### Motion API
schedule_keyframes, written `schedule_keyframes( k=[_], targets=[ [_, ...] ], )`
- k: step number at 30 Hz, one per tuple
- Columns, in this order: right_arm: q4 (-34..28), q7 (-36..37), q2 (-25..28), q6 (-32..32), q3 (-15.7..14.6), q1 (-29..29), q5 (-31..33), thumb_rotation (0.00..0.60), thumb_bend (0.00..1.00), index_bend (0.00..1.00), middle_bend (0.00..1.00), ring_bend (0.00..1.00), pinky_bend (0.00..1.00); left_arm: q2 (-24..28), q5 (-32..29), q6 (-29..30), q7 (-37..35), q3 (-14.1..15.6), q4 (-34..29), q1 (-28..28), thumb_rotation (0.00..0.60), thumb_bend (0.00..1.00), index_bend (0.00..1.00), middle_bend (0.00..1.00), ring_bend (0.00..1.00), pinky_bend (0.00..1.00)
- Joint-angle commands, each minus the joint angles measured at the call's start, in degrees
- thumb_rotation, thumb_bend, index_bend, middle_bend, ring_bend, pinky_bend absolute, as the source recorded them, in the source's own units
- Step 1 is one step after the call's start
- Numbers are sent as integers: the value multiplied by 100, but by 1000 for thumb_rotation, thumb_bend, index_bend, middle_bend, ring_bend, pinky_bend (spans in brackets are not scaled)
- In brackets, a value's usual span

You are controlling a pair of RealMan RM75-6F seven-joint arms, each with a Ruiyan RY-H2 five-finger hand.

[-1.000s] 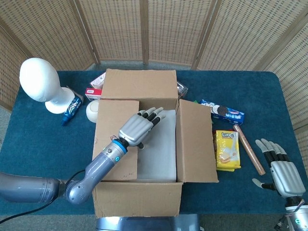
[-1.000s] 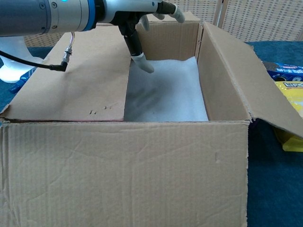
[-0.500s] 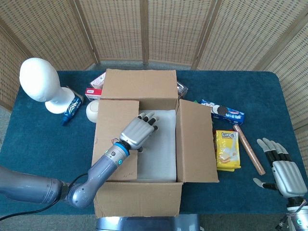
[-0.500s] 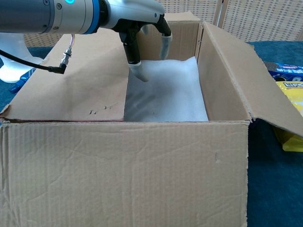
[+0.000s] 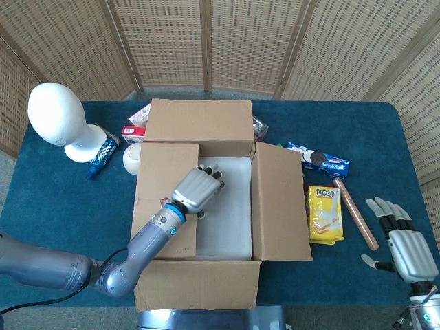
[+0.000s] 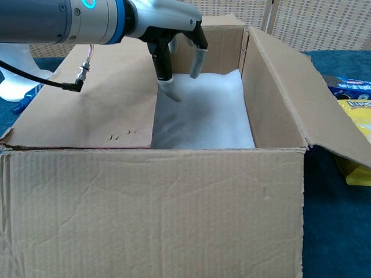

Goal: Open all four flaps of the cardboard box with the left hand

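The cardboard box stands mid-table with white foam on its floor. Its far flap and right flap are folded outward, and the near flap is folded outward and down toward me. The left flap lies flat over the left part of the opening. My left hand is over that flap's inner edge. In the chest view the left hand has its fingers bent down into the box beside the edge, holding nothing. My right hand is held open above the table's right front, away from the box.
Left of the box are a white mannequin head, a blue tube, a white round object and a pink carton. Right of it lie a cookie packet, a yellow packet and a brown stick.
My left hand has come down a little over the left flap's inner edge, and its fingers have bent downward. The flaps and my right hand have stayed put.
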Motion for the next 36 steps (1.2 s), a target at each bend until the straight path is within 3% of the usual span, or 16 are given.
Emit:
schedule_keyframes(
  k=[1, 8, 19, 26, 36],
  targets=[
    [-5, 28, 14, 10, 0, -4, -9, 600, 0, 0, 0, 0, 0, -46, 49, -34, 73, 93, 52, -85, 600, 16, 484, 297, 172, 233],
    [-4, 91, 38, 40, 8, -13, -18, 600, 0, 0, 0, 0, 0, 16, -93, 37, 242, 208, -3, -226, 600, 17, 501, 355, 201, 241],
    [-18, 131, 57, 75, 0, -27, -57, 600, 0, 0, 0, 0, 0, 234, -311, 112, 366, 341, -172, -331, 600, 19, 565, 652, 332, 231],
    [-15, 155, 65, 70, -1, -24, -63, 600, 0, 0, 0, 0, 0, 518, -342, 191, 305, 266, -408, -367, 600, 19, 566, 672, 362, 232],
    [-43, 197, 95, 114, -26, -42, -144, 600, 0, 0, 0, 0, 0, 1346, -423, 435, 368, 237, -1110, -357, 600, 18, 561, 668, 384, 230]
  ],
)
